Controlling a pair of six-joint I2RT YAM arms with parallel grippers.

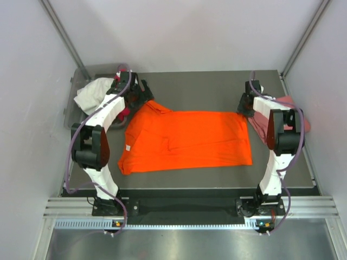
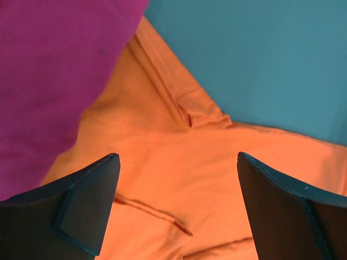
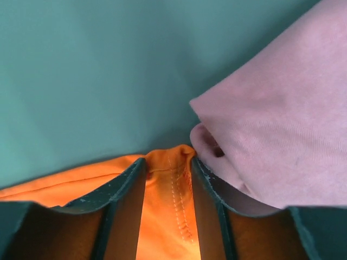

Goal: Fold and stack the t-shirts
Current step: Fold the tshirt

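A bright orange t-shirt [image 1: 190, 141] lies spread flat across the middle of the dark table [image 1: 206, 86]. My left gripper [image 1: 142, 96] hovers open over its far left shoulder; in the left wrist view the fingers [image 2: 178, 157] stand wide apart above the orange cloth [image 2: 162, 141], beside a magenta shirt [image 2: 49, 70]. My right gripper [image 1: 245, 108] is at the far right corner. In the right wrist view its fingers [image 3: 168, 161] are closing around the bunched, stitched orange hem [image 3: 165, 216], right against a salmon-pink shirt [image 3: 282, 124].
The salmon-pink shirt [image 1: 305, 123] lies at the table's right edge behind the right arm. A white shirt [image 1: 92, 95] sits in the grey bin [image 1: 81, 70] at the far left, with magenta cloth [image 1: 123, 112] by the left arm. Grey walls enclose the table.
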